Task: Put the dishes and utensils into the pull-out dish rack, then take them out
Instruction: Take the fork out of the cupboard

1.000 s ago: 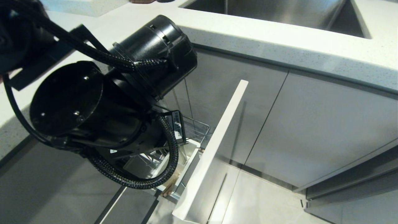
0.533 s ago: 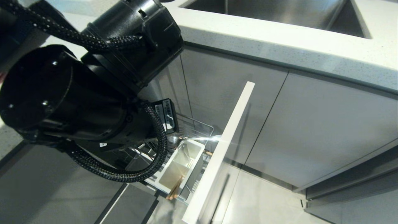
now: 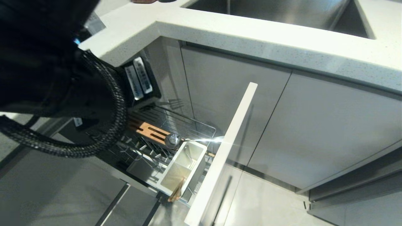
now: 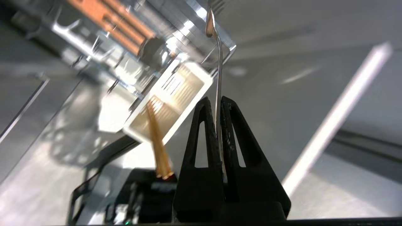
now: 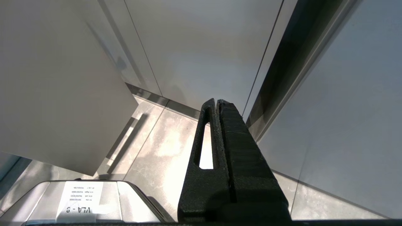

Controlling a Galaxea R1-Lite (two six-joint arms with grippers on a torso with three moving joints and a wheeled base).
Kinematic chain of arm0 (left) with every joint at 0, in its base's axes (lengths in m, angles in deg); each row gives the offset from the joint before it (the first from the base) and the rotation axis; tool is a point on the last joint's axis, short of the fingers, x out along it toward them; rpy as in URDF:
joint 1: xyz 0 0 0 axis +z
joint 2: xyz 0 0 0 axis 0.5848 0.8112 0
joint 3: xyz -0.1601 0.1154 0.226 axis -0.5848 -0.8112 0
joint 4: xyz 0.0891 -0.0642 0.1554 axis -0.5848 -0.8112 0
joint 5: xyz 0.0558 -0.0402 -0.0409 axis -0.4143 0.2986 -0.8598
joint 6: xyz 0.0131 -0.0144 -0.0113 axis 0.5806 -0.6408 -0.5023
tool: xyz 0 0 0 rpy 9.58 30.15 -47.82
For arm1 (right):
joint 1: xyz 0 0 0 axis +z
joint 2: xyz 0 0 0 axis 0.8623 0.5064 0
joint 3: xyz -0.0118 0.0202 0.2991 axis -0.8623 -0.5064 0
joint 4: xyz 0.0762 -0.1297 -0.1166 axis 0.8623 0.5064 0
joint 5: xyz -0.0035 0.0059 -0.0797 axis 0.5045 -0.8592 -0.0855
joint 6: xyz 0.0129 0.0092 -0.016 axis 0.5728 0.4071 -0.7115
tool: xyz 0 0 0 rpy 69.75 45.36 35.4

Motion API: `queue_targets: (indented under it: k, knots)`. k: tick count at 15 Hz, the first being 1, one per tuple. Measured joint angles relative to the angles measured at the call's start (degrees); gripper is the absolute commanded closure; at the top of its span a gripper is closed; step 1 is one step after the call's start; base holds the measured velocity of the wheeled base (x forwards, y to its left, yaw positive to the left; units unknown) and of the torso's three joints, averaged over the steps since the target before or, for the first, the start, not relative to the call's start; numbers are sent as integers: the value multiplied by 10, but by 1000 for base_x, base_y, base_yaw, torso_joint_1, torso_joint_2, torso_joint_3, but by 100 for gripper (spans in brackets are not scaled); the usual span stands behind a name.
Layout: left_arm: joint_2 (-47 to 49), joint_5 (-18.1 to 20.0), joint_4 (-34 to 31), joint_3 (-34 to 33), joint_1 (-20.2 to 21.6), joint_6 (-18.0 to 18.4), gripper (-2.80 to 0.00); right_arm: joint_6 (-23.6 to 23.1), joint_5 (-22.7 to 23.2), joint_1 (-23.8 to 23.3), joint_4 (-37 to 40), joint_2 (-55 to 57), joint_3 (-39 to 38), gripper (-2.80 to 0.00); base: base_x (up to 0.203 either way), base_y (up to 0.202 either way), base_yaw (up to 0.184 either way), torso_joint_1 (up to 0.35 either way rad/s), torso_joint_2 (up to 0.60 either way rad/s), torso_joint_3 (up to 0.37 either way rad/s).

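Fork [image 4: 218, 62] pinched by its handle between the left gripper's [image 4: 216, 103] closed jaws, tines pointing away from the fingertips, clear of the rack [image 3: 176, 124]. Beyond the jaws sits the white caddy [image 3: 180, 168], chopsticks [image 4: 158, 147] leaning out. Right gripper [image 5: 216, 102] is parked, jaws together, holding nothing.

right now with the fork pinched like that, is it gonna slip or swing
The fork looks thin, smooth metal, so it may pivot or slide. The left gripper has its fingers shut on the handle's end, leaving a long unsupported length. It seems stiff, unlikely to bend.
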Motion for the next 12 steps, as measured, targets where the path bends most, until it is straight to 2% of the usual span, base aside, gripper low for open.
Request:
queue_targets:
  k: [6,9,12]
  knots:
    - [-72,-1,59,6,-4,68,0,0,0,0,0,0,0,0,0,0,0,0,0,0]
    - [-91,-1,92,32,-4,121,0,0,0,0,0,0,0,0,0,0,0,0,0,0]
    - [-105,-6,158,44,-3,187,0,0,0,0,0,0,0,0,0,0,0,0,0,0]
